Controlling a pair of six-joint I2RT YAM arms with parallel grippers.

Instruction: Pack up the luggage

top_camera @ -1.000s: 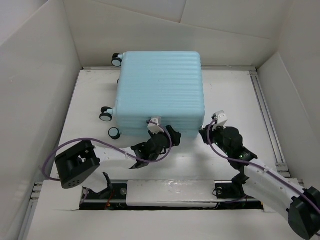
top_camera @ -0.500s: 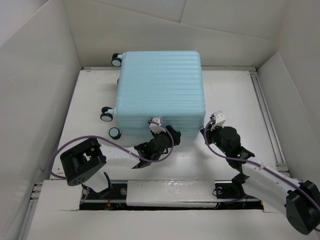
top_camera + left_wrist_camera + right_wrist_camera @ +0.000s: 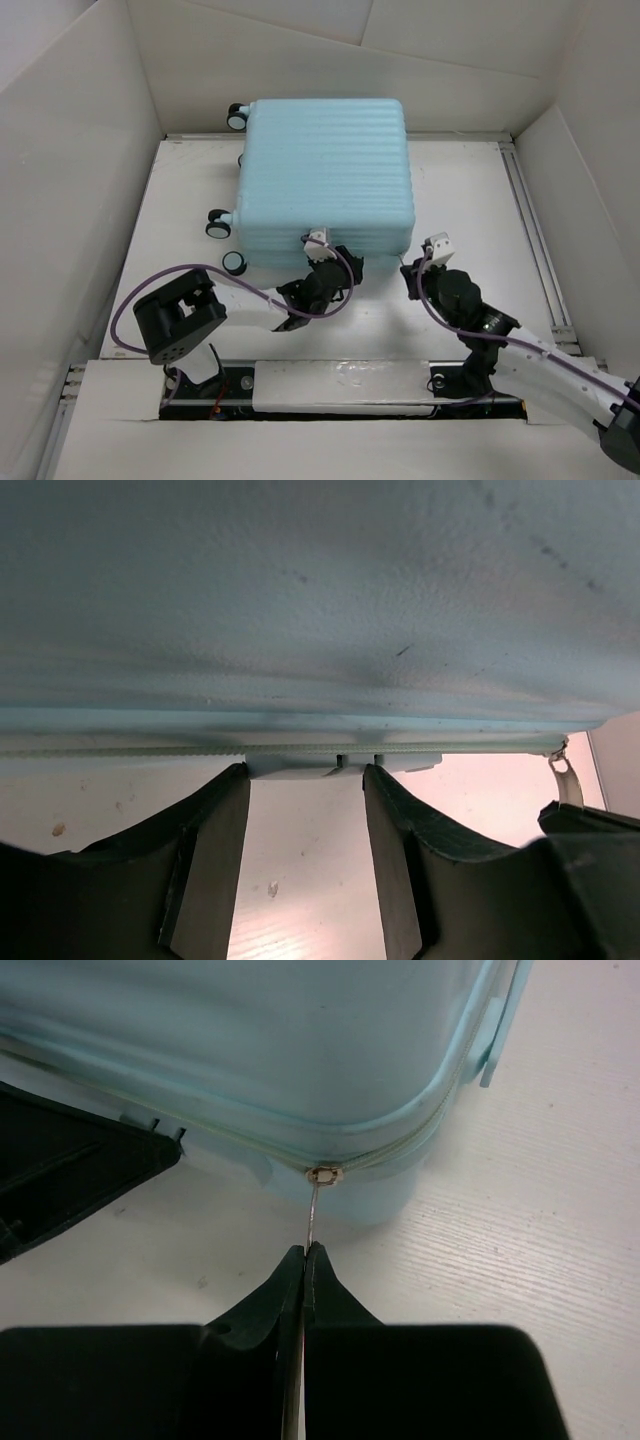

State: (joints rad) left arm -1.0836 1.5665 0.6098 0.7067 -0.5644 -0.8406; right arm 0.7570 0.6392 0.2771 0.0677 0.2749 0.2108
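Luggage (image 3: 325, 175) zipper pull (image 3: 314, 1210) pinched in right gripper (image 3: 305, 1252), fingers pressed together on thin metal, at near right corner. Left gripper (image 3: 305, 780) spread, fingertips just beside pale tab (image 3: 340, 765) on near edge. Closed, lying flat at far centre of white table (image 3: 470, 200), caster wheels (image 3: 217, 225) to left.

The right pincer (image 3: 304, 1252) is pressed together on the thin metal zipper pull (image 3: 313, 1215). The pull runs toward 12 o'clock to the slider (image 3: 324, 1174) at the luggage's (image 3: 250, 1040) rounded corner. White bench (image 3: 540, 1220) lies toward 3 o'clock.
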